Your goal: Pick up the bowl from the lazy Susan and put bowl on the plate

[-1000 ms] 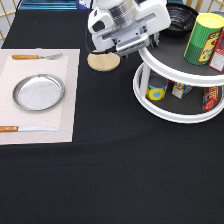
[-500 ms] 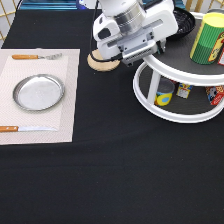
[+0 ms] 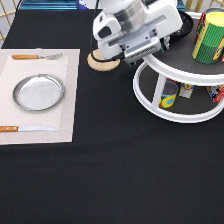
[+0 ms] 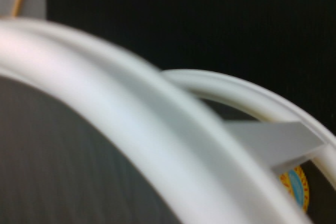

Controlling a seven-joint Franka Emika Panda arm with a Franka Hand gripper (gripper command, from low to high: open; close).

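The white two-tier lazy Susan (image 3: 172, 114) stands at the exterior view's right. On its top tier lies the black bowl (image 3: 187, 24), of which only a dark sliver shows behind the robot hand. My gripper (image 3: 160, 43) hangs over the left edge of that top tier, right beside the bowl. The silver plate (image 3: 39, 92) rests bare on a pale placemat (image 3: 67, 120) at the exterior view's left. Up close, the wrist view shows the lazy Susan's white rim (image 4: 142, 125), its dark grey shelf (image 4: 52, 170) and a white post (image 4: 277, 140).
A yellow-green can (image 3: 210, 35) stands on the top tier, right of the bowl. A small can and small boxes sit on the lower tier. A tan wooden disc (image 3: 102, 62) lies left of the turntable. A fork (image 3: 35, 56) and knife (image 3: 25, 129) flank the plate.
The hand has moved toward the exterior view's right, over the top tier's edge, and now covers more of the bowl. The lazy Susan has turned, carrying its items along.
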